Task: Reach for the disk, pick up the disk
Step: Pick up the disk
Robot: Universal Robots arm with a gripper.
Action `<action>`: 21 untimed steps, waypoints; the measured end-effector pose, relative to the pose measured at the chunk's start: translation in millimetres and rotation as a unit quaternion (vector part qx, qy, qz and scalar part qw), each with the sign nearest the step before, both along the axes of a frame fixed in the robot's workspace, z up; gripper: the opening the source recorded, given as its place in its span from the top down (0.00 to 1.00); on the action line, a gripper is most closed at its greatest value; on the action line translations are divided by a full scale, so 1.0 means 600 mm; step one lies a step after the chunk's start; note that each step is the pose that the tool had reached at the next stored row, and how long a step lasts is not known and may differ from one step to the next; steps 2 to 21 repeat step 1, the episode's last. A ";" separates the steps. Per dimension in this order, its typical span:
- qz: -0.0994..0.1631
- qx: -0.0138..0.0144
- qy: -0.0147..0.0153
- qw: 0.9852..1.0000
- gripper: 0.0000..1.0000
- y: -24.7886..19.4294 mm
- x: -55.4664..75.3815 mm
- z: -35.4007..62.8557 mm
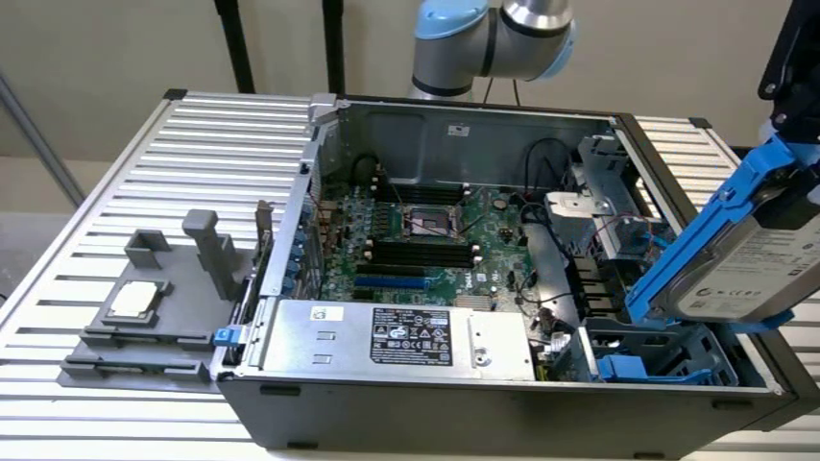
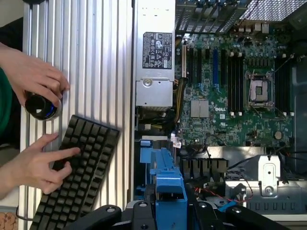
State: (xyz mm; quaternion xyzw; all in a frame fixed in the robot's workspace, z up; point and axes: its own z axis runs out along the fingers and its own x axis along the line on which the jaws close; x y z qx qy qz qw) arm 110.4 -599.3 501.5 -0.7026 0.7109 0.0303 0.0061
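The table has a ribbed, silver slatted top. Behind it, at 12 o'clock, stands a plain beige wall. Two black poles rise at 11 o'clock. Lighting is even and diffuse.

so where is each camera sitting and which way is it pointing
Exterior view: sits above and in front of the open dark grey computer case on the slatted metal table, looking down into it; the arm's grey and blue joints show at the back, and the silver-grey hard drive in its blue bracket is lifted on the exterior view's right.
Wrist view: on the wrist, looking straight down; the black gripper clamps the blue bracket, and a person's hand is beside a black keyboard.
Shared: the green motherboard and silver power supply box.
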 end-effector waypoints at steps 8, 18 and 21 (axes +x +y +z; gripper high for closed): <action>0.000 0.000 0.000 1.000 0.67 0.0000 0.000 0.000; 0.000 0.000 0.000 1.000 0.67 0.0000 0.000 0.000; 0.000 0.000 0.000 1.000 0.67 0.0000 0.000 0.000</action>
